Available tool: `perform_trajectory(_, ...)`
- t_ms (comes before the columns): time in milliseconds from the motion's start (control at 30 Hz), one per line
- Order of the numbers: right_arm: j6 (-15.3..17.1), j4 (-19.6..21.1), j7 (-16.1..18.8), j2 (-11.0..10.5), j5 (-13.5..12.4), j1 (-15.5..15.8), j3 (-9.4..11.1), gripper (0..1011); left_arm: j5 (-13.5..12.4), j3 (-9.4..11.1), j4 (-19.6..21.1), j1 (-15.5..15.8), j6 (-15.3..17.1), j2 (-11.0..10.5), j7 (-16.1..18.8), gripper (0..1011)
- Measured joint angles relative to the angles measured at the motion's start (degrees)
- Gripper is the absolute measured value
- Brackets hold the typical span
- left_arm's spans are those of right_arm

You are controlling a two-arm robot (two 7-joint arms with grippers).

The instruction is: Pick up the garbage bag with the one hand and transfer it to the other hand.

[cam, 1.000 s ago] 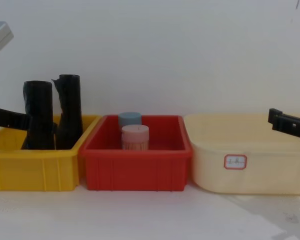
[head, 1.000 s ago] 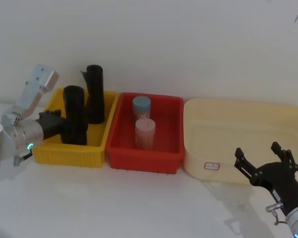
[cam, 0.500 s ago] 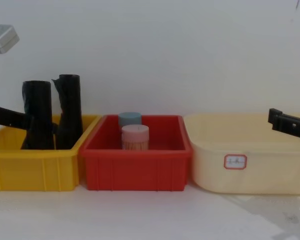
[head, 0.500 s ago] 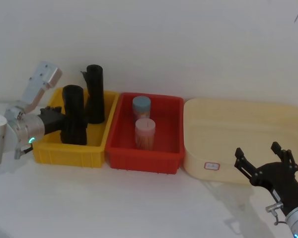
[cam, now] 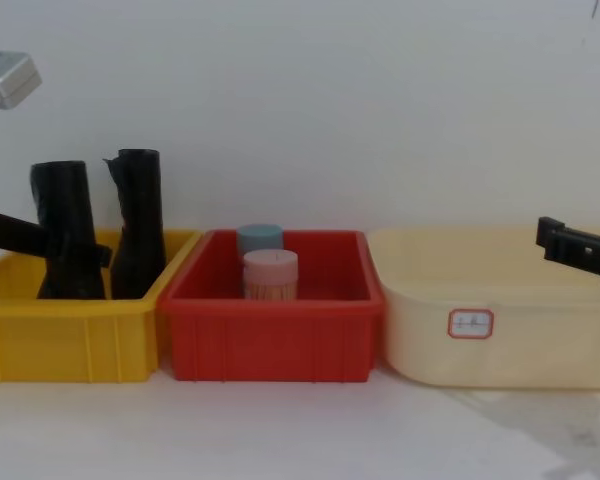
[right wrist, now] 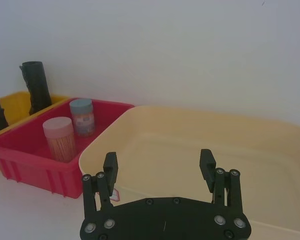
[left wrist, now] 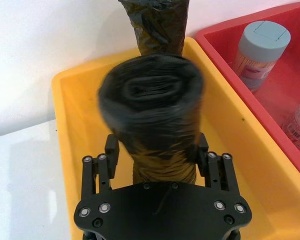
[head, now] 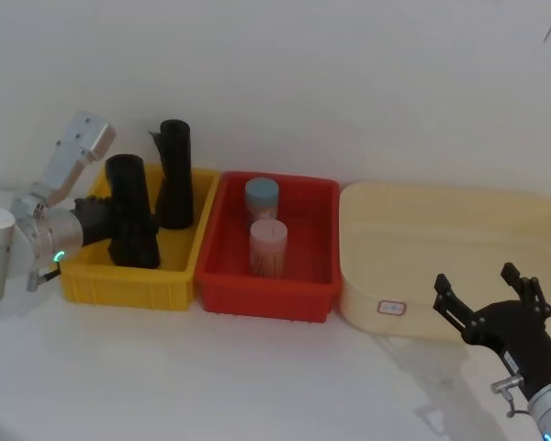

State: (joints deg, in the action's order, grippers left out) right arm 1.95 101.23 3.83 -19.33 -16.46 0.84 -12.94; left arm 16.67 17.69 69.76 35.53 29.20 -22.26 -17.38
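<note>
**Garbage bag between the fingers of the left end effector inside the yellow bin**

The left end effector (head: 118,225) is closing on the garbage bag (head: 131,207), with one finger (left wrist: 112,148) on each side of the roll about halfway up. The bag is reached from the left side of the scene and is seen tilted, its top leaning left and its base lying below the rim of the yellow bin (head: 119,285). Just beyond it, on the far right of the same bin, a second black roll (head: 175,184) with a ragged flap is stood upright.

To the right, a red bin (head: 257,299) is set against the yellow one, with a blue-lidded jar (head: 262,197) and a pink-lidded jar (head: 267,246) inside. Further right, a cream tub (head: 459,230) is placed on the table (head: 257,386).

The right end effector (head: 477,280) is held at the near right, beside the tub's near wall, with its fingers spread and nothing between them.
</note>
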Motion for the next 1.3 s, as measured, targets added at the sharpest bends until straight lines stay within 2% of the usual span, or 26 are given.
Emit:
perform_trajectory(200, 0.0, 0.0, 0.0, 0.0, 0.0, 0.0, 0.0, 1000, -0.1, 0.1, -0.4, 0.2, 0.0, 0.0, -0.1, 741)
perform_trajectory(267, 0.0, 0.0, 0.0, 0.0, 0.0, 0.0, 0.0, 1000, -0.1, 0.1, -0.5, 0.3, -0.1, 0.1, -0.1, 714)
perform_trajectory(300, 0.0, 0.0, 0.0, 0.0, 0.0, 0.0, 0.0, 1000, -0.2, 0.1, -0.5, 0.3, -0.1, 0.1, -0.1, 653)
perform_trajectory(400, 0.0, 0.0, 0.0, 0.0, 0.0, 0.0, 0.0, 1000, -0.2, 0.1, -0.6, 0.4, -0.1, 0.1, -0.2, 612)
perform_trajectory(1000, 0.0, 0.0, 0.1, 0.0, 0.0, 0.0, 0.0, 1000, -0.3, 0.2, -0.8, 0.6, -0.1, 0.1, -0.3, 509)
perform_trajectory(1300, 1.0, -0.1, 2.2, -0.4, -0.7, -1.3, 0.0, 1000, -0.3, 0.2, -0.9, 0.6, -0.1, 0.1, -0.3, 487)
